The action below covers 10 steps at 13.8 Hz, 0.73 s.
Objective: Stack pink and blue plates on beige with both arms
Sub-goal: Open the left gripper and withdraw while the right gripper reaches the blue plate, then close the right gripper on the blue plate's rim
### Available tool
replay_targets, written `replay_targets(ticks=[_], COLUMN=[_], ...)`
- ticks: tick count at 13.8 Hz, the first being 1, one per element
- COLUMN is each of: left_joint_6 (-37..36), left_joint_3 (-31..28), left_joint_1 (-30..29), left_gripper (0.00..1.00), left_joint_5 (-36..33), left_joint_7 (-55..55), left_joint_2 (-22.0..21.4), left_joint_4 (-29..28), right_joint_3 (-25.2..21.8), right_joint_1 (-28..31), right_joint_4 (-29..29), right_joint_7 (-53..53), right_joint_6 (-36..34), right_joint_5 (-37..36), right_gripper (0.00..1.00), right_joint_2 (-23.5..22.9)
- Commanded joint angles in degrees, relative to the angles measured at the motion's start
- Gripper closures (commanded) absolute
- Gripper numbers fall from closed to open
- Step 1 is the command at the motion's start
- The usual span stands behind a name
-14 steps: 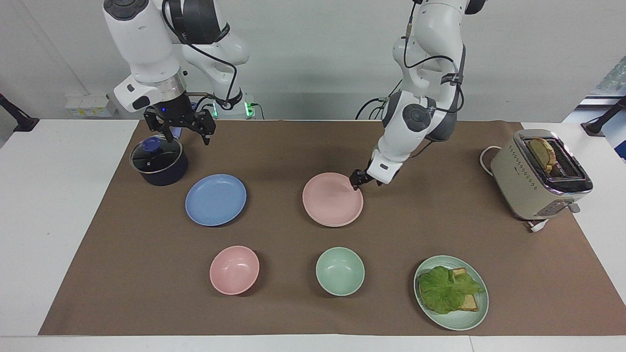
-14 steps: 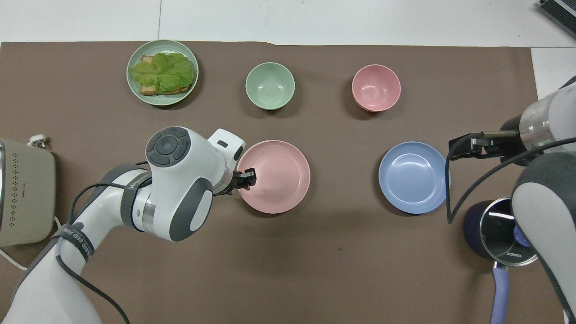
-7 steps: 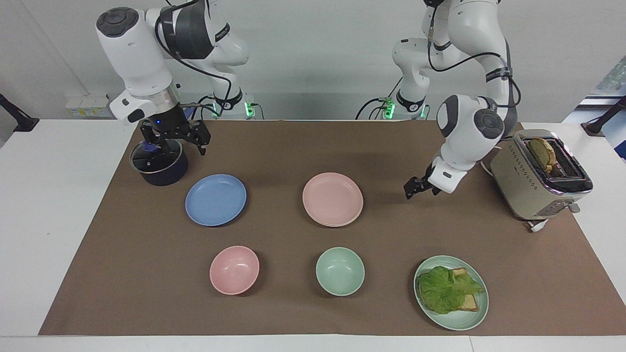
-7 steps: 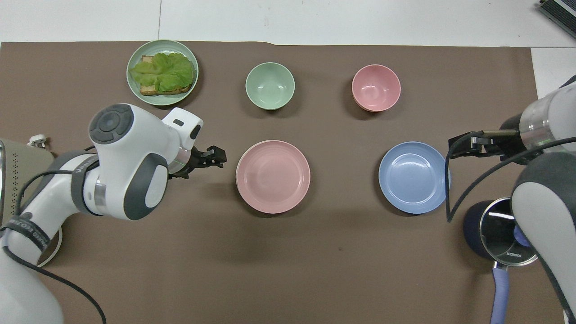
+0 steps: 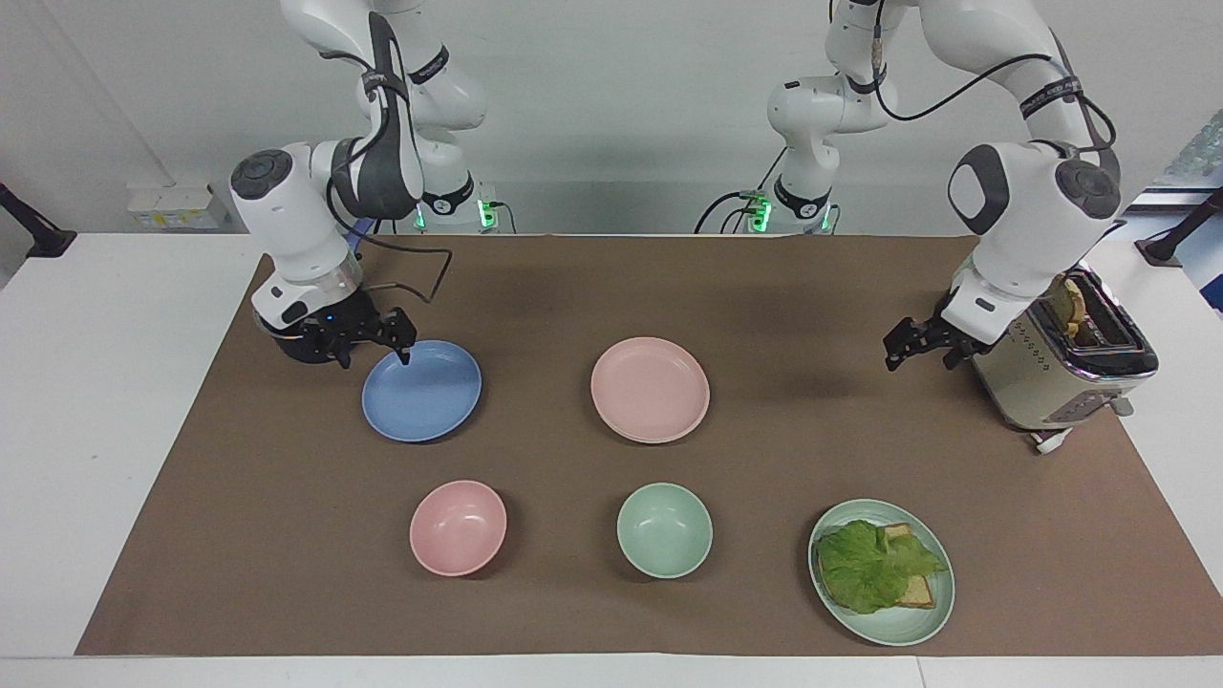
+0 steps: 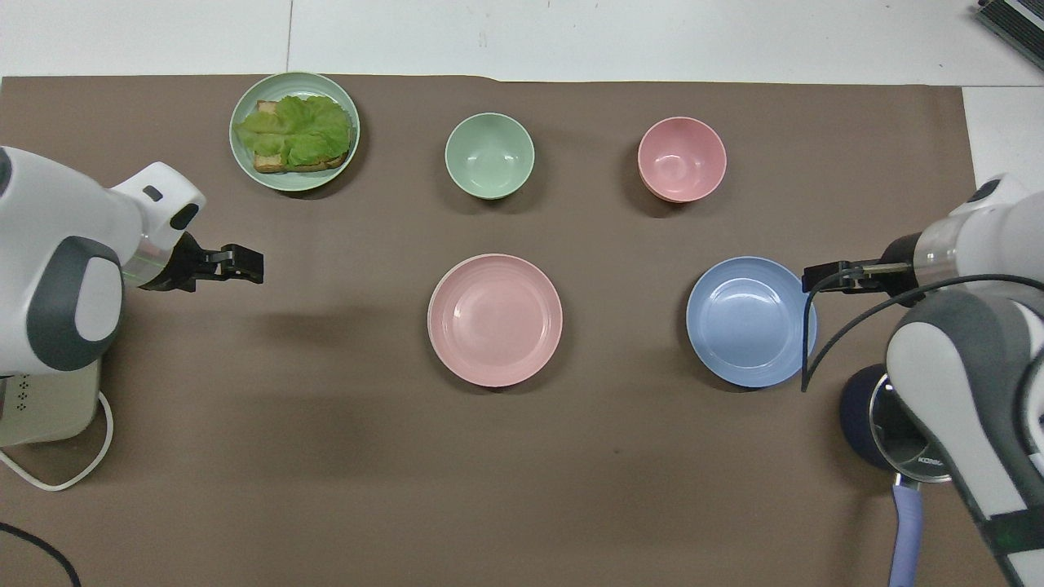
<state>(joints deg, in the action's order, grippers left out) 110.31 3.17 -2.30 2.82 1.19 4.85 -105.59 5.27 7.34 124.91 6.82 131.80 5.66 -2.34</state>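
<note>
Resting apart: pink plate (image 5: pixel 650 389), blue plate (image 5: pixel 421 390). Right gripper (image 5: pixel 375 346) open, empty, at blue plate's ten o'clock rim in the facing view. Left gripper (image 5: pixel 919 344) open, empty, beside toaster (image 5: pixel 1051 355).

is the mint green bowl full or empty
Empty. The green bowl sits upright beside the pink bowl, and both views show its bare inside with nothing in it.
</note>
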Motion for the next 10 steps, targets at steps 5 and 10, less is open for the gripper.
replay_targets(ticks=[5, 10], left_joint_6=[-9.5, -17.1], left_joint_3=[0.5, 0.2], left_joint_1=[-0.5, -0.4], left_gripper=[0.0, 0.0], left_joint_5=[-4.7, -4.7], left_joint_7=[1.5, 2.7], left_joint_2=[-1.6, -1.9], left_joint_4=[9.2, 15.2], right_joint_3=[0.2, 0.2], right_joint_1=[4.3, 6.0], right_joint_4=[1.3, 1.3], right_joint_7=[10.7, 16.1], right_joint_6=[5.9, 5.4], right_joint_5=[7.8, 11.1], right_gripper=[0.0, 0.0], right_joint_2=[-5.8, -8.0])
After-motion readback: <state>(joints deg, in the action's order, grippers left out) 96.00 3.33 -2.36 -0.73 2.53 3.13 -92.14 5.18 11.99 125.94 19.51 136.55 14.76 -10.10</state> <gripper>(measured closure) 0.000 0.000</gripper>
